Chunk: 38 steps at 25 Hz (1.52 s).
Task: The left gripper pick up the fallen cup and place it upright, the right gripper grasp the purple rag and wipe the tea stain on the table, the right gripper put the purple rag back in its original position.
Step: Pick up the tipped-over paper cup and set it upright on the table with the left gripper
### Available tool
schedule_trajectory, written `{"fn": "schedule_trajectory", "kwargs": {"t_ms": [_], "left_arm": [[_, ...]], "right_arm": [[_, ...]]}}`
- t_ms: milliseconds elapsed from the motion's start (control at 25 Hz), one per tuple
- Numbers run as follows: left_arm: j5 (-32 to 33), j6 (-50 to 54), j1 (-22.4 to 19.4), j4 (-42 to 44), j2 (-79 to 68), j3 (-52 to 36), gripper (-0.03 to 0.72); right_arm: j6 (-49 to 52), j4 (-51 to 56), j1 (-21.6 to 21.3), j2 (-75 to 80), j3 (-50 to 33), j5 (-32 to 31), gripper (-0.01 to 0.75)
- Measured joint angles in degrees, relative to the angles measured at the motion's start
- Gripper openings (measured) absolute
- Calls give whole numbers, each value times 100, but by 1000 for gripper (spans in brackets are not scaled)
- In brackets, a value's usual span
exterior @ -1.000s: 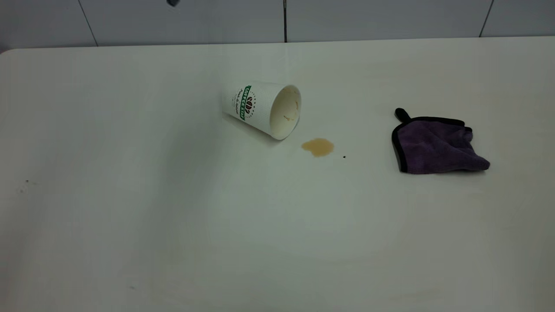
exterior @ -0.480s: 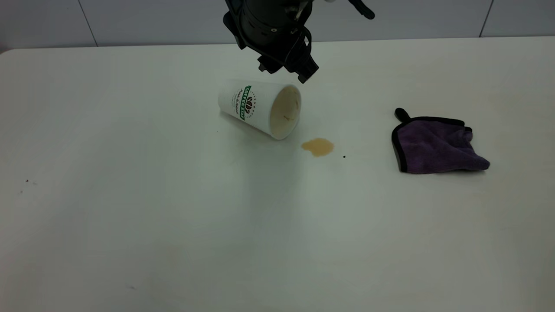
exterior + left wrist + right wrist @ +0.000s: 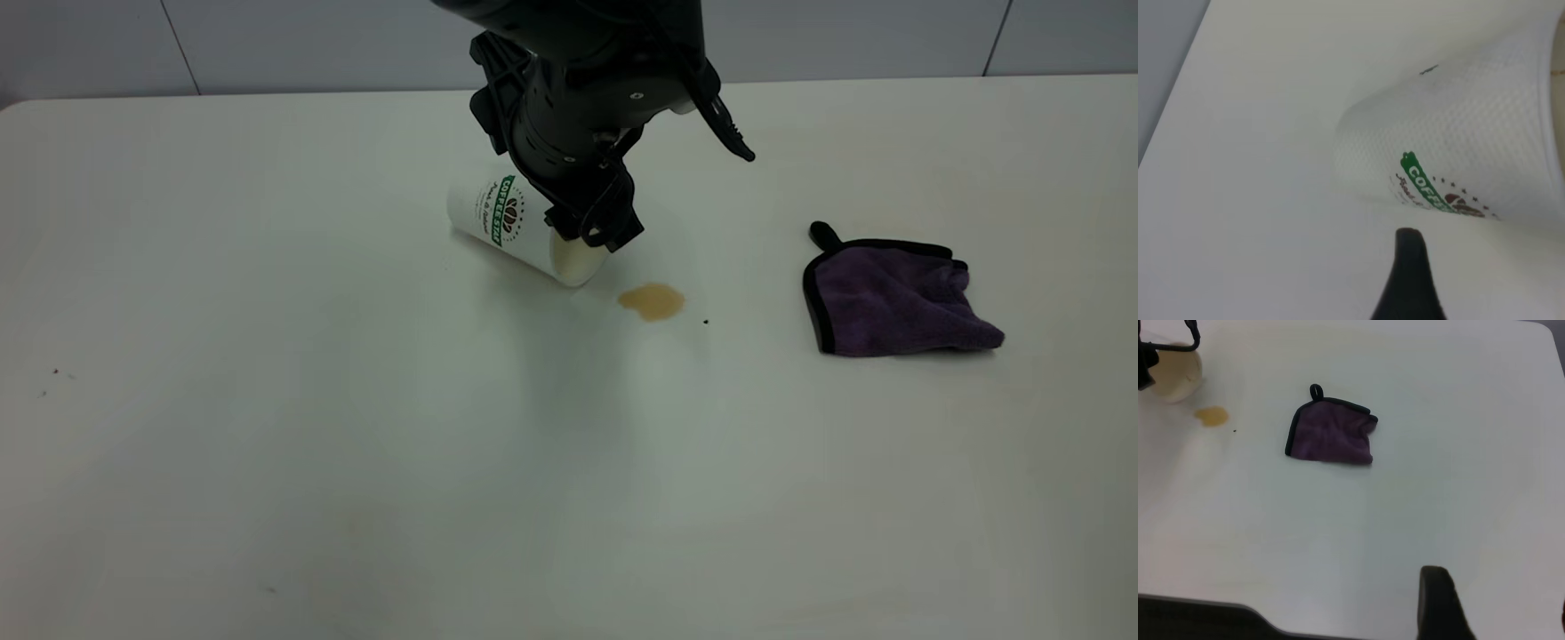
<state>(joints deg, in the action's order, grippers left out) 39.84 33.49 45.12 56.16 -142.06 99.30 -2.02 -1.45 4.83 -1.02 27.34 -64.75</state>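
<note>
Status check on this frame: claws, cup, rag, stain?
Left claw at the fallen cup's mouth, grip not confirmed. Right claw parked high, away from the purple rag. Tea stain unwiped. Nothing in the way.

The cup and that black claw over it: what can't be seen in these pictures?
- Exterior view: the left gripper covers most of the mouth of the cup; whether it grips the rim is hidden.
- Left wrist view: the cup's rim is cut off by the edge.
- Right gripper: one finger is mostly cut off in its own wrist view, but the gripper is partly open.
</note>
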Motion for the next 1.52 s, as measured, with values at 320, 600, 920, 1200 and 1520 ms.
{"fn": "schedule_trajectory", "kwargs": {"t_ms": [320,600,920,1200,1520], "left_arm": [[55,66,0,204,-731,832,613],[523,68,0,532,-1122,1234,542],[812,699,0,864,-1248,1253,240],[1969,1485,0,1305,-1255,1602,-24],[2675,244,-366,-522,-880,2983,-25]], "right_arm": [[0,0,0,0,0,0,467],[0,0,0,0,0,0,467],[0,0,0,0,0,0,467],[0,0,0,0,0,0,467],[0,0,0,0,0,0,467]]}}
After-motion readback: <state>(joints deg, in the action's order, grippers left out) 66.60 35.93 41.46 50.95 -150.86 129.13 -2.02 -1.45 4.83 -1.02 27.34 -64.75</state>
